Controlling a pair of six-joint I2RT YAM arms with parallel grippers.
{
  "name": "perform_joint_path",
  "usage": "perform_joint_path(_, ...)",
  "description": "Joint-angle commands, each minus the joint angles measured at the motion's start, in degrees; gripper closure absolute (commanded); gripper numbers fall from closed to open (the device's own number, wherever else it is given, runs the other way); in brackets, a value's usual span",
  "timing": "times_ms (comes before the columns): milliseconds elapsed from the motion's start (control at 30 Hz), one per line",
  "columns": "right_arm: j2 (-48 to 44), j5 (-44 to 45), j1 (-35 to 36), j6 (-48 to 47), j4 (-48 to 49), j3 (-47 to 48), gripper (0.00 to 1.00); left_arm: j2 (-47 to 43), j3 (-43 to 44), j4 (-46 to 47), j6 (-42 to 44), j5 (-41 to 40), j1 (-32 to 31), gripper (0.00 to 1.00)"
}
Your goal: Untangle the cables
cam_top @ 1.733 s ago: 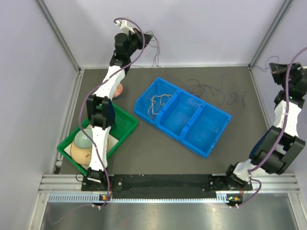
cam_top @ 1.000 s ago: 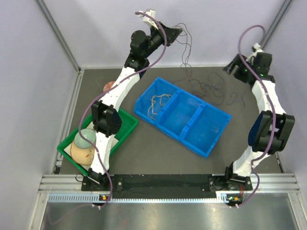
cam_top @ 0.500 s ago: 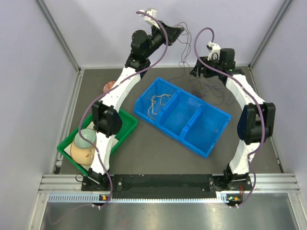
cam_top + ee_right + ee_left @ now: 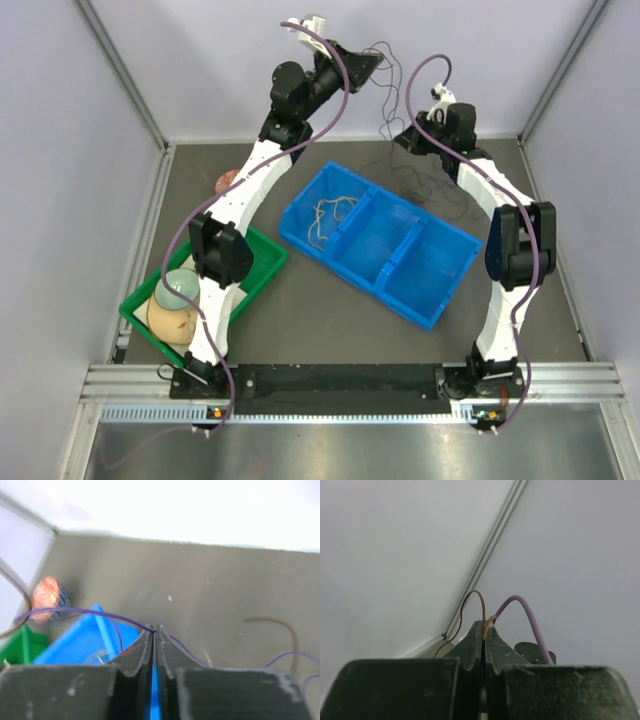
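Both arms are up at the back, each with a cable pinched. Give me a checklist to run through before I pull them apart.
1. Left gripper shut on the brown cable: ok, the strand is pinched at the tips.
2. Right gripper shut on the purple cable: ok, pinched at the tips.
3. Each gripper holds a different cable: ok, judging by colour.
4. Held strands free of the tangle behind the blue bin: cannot tell, thin strands hang down toward it.
5. Tangle apart from the bin's far rim: cannot tell, it lies close.
6. Pale cable lying inside the bin's left compartment: ok.
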Motion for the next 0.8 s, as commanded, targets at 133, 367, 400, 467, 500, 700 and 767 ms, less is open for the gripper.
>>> perform_joint_path(133,-4.8,9.5,0.5,8.4,13.0,-5.6,1.0,-5.3,-1.5,3.3,1.1,-0.6,0.0,1.0)
perform_joint_path(367,-16.6,18.1,-7.3,12.0,16.5,-20.5,1.0,-7.0,-3.6,3.3,2.1,-0.9,0.5,1.0)
perform_joint_path(400,-18.8,19.0,-7.7,12.5,16.2,-21.7,1.0,-7.2,-3.7,3.4,2.3,-1.1,0.6,1.0)
perform_joint_path(467,-21.0,21.7,-12.8,15.4,15.5,-25.2,1.0,-7.5,-4.2,3.7,2.3,-1.3,0.8,1.0)
perform_joint_path(500,-21.8,22.4,-14.4,16.5,15.0,-26.6,1.0,-7.7,-4.4,3.7,2.3,-1.2,0.9,1.0)
perform_joint_path(700,-26.0,26.4,-24.0,22.1,11.2,-34.3,1.0,-8.2,-4.6,3.9,1.9,-1.8,1.7,1.0)
perform_joint_path(767,-25.7,27.2,-26.3,23.9,11.2,-37.0,1.0,-8.3,-4.6,4.1,0.9,-1.9,2.2,1.0)
